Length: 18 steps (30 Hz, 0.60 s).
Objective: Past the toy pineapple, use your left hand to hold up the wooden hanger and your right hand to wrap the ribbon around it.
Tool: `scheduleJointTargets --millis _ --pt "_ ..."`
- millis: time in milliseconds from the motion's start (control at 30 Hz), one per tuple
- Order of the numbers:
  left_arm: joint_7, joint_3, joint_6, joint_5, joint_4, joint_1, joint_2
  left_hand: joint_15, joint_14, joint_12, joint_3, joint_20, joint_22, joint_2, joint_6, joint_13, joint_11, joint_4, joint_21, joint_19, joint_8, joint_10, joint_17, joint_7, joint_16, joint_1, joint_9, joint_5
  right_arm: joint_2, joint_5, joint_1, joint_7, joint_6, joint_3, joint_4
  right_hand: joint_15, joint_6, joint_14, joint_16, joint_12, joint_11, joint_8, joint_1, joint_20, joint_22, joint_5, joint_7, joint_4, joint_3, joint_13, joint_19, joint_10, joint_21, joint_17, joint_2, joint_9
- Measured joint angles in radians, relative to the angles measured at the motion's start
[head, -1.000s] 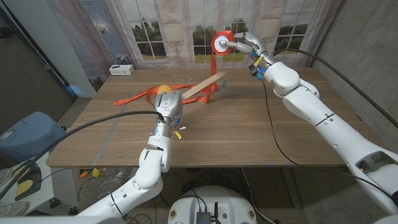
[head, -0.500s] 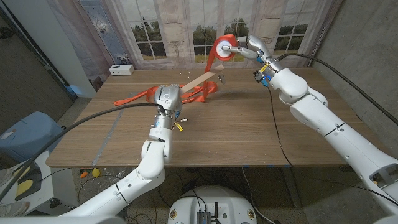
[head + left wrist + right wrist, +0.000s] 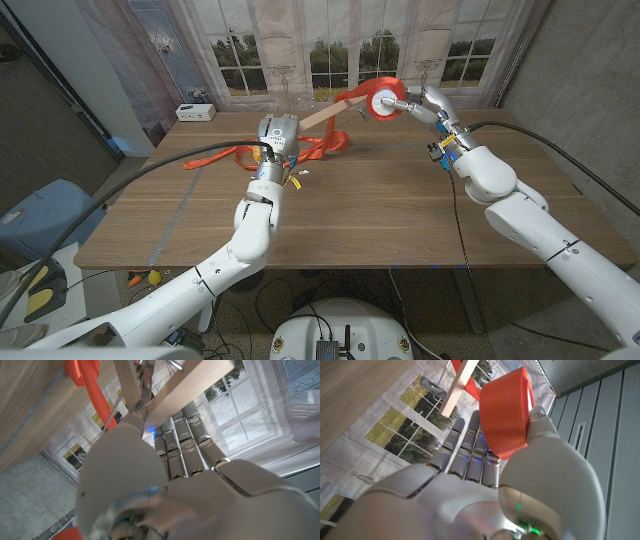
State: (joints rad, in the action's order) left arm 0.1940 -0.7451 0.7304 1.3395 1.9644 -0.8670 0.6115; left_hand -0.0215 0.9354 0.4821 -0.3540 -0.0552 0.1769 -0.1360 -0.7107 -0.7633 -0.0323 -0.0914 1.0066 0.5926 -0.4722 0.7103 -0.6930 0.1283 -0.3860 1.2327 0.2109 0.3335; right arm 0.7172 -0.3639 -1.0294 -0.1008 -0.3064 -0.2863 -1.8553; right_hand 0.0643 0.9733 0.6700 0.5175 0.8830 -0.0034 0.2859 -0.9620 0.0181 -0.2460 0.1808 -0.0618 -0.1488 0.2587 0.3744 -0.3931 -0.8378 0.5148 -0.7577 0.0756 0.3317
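Orange ribbon (image 3: 240,154) trails in loose loops across the wooden counter (image 3: 380,215) and rises as a band to the orange ribbon roll with a white core (image 3: 382,100), so the wrapping reads as under way rather than finished. The pale wooden hanger (image 3: 322,116) is already off the counter, tilted up toward the windows, its lower part in the left hand (image 3: 276,135), which grips it near the middle; in the left wrist view the fingers (image 3: 190,430) lie along one flat wooden arm (image 3: 185,387) with the metal hook just beside them. The right hand (image 3: 428,104) holds the ribbon roll, its fingers closed round the spool, and carries it in the air just beside the hanger's raised end; in the right wrist view the roll (image 3: 506,415) sits against the fingers with the hanger's tip (image 3: 461,387) beyond it.

How many turns already lie on the wood I cannot tell; orange bunches behind the hanger near the left hand, but it is too small to read as wound or merely draped. I judge most of the winding is left to do: the roll must pass round the raised end and come back under, with the hanger held steady.
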Motion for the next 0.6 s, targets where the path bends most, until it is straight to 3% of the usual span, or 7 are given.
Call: scheduleJointTargets --millis 267,600 --pt "-0.104 -0.013 -0.040 0.084 0.000 0.052 0.001 0.000 0.000 0.000 0.000 0.000 0.000 0.000 0.000 0.000 0.000 0.000 0.000 0.000 0.000 0.000 -0.005 0.000 0.003 0.000 0.000 0.000 -0.039 -0.043 -0.089 -0.013 -0.111 0.033 0.070 -0.002 0.000 0.009 0.000 0.000 0.000 0.000 0.000 0.004 0.005 0.000 0.000 0.000 0.000 0.000 0.004 0.000 0.006 -0.005 0.000 0.005" --pt "-0.181 -0.018 -0.077 0.216 0.008 0.098 -0.008 0.003 0.010 -0.003 0.000 0.000 0.001 0.004 0.002 0.000 0.000 0.000 0.000 0.000 0.000 0.000 -0.011 -0.002 0.007 -0.004 0.000 0.000 -0.084 -0.085 -0.135 0.004 -0.202 0.040 0.160 -0.002 0.000 0.009 -0.004 0.000 0.000 0.001 0.000 0.004 0.005 -0.002 0.000 0.000 0.000 0.000 0.004 0.000 0.008 -0.014 0.000 0.006"
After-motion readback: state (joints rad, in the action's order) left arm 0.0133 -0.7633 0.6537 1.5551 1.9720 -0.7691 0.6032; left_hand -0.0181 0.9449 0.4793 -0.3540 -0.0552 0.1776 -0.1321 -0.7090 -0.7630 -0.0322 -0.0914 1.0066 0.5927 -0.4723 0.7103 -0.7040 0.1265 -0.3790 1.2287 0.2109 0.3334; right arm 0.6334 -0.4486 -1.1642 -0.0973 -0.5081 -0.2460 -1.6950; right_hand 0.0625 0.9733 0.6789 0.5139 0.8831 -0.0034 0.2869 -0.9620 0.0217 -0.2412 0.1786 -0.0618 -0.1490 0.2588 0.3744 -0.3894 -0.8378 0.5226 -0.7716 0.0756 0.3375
